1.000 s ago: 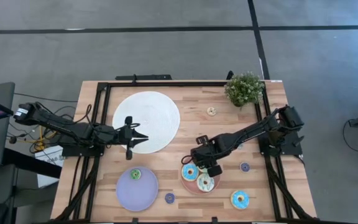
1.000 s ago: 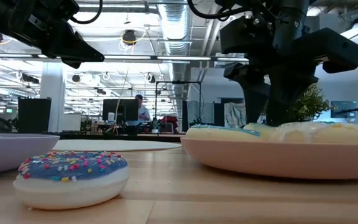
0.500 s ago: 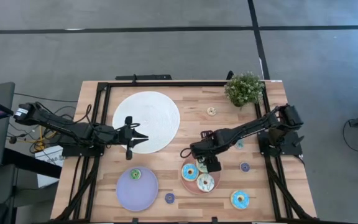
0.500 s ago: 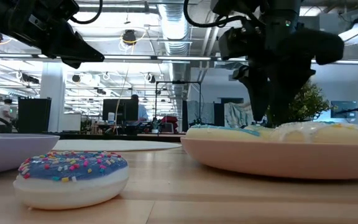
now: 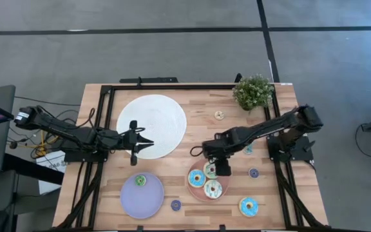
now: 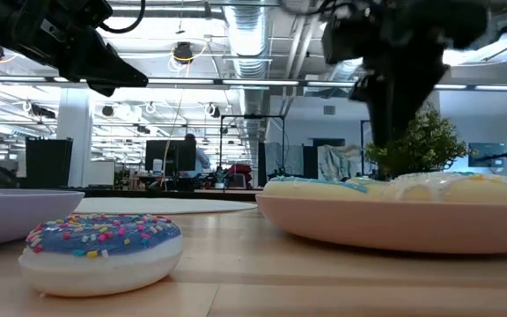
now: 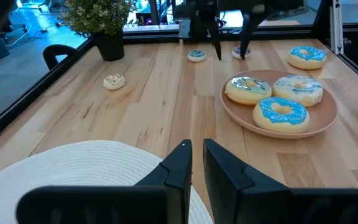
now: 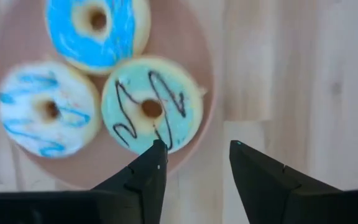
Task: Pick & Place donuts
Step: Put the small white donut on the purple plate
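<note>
A pale wooden table (image 5: 192, 138) edged by a black frame fills the high view, with grey floor around it; in the low view an office hall with ceiling pipes lies beyond.

Nearest the front edge we find a small purple donut (image 5: 176, 205) and a larger blue-iced donut (image 5: 248, 206), both lying on bare wood, and the lilac plate (image 5: 142, 195) carrying a small green donut (image 5: 140, 180).

Next comes the pink plate (image 5: 192, 187), which holds three donuts touching one another: a blue-iced one (image 8: 98, 28), a white one striped with blue (image 8: 45, 112), and a mint one with dark squiggles (image 8: 151, 111).

The right gripper (image 5: 222, 169) hangs over the far rim of this plate. In the right wrist view we see its fingers (image 8: 145, 171) parted with nothing between them. One fingertip overlaps the edge of the mint donut, whether touching it we cannot tell; the other lies over bare wood just outside the plate.

A second small purple donut (image 5: 254, 173) lies apart towards the right arm's base.

Farther back, the left gripper (image 5: 134, 143) waits over the near edge of the large white disc (image 5: 152, 125); its fingers (image 7: 182, 168) stand almost together and hold nothing.

Farthest from us lie a small cream donut (image 5: 219, 115) and, in the far right corner, a potted plant (image 5: 253, 91).
</note>
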Controlling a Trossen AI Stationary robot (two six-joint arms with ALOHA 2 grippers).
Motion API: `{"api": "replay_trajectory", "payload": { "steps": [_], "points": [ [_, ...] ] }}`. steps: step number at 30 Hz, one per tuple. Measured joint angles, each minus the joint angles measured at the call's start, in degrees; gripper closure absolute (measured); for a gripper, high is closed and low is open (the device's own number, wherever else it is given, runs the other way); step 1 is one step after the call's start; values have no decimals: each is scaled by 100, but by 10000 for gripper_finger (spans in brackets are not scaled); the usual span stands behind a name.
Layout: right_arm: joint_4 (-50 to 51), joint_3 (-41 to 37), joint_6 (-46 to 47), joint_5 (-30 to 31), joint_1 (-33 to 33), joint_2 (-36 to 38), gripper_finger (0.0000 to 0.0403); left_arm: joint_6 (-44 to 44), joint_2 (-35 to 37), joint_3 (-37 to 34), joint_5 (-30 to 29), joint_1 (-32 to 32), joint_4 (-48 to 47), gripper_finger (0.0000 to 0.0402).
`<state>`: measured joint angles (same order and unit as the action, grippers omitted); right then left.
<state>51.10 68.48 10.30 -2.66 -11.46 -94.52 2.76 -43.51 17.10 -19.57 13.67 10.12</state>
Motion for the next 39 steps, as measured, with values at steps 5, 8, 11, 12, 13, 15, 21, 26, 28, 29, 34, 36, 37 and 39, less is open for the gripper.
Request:
{"api": "replay_trajectory", "payload": {
  "steps": [5, 8, 11, 12, 13, 15, 21, 26, 28, 29, 34, 36, 37, 39],
  "points": [
    [-560, -644, 638, 570, -9, 1241, 247, 0, 0, 0, -2, 0, 3, 371],
    [-1125, -1327, 1283, 1198, -38, 1975, 248, 0, 0, 0, -19, -1, 12, 371],
    [-1811, -2155, 1951, 1878, -95, 2599, 245, 0, 0, 0, -40, -2, 30, 371],
    [-2056, -2422, 2194, 2117, -105, 2740, 243, -4, 0, 0, -42, -2, 30, 371],
    [-2254, -2681, 2442, 2336, -105, 2864, 240, -26, 0, 0, -39, -2, 34, 371],
    [-2607, -3125, 2909, 2723, -68, 3020, 233, -39, 0, 0, -43, -2, 54, 371],
    [-3261, -3641, 3473, 3223, 281, 2890, 198, -39, 0, 0, -59, -2, 51, 371],
    [-3962, -3630, 3170, 3415, 850, 2284, 161, -46, 0, 0, -59, -2, 49, 371],
    [-4060, -3532, 3316, 3413, 1115, 1993, 152, -45, 0, 0, -57, -2, 49, 371],
    [-4069, -3465, 3480, 3429, 1241, 1834, 150, -46, 0, 0, -57, -2, 49, 371],
    [-4082, -3230, 4165, 3858, 1503, 1031, 147, -44, 0, 0, -52, -2, 45, 371],
    [-4089, -3140, 4310, 3999, 1485, 730, 147, -44, 0, 0, -40, -2, 41, 371],
    [-4087, -3098, 4329, 4027, 1483, 609, 147, -45, 0, 0, -39, -2, 30, 371],
    [-4126, -2989, 4338, 4045, 1484, 375, 147, -59, 0, 0, -39, -2, 5, 371]
  ]
}}
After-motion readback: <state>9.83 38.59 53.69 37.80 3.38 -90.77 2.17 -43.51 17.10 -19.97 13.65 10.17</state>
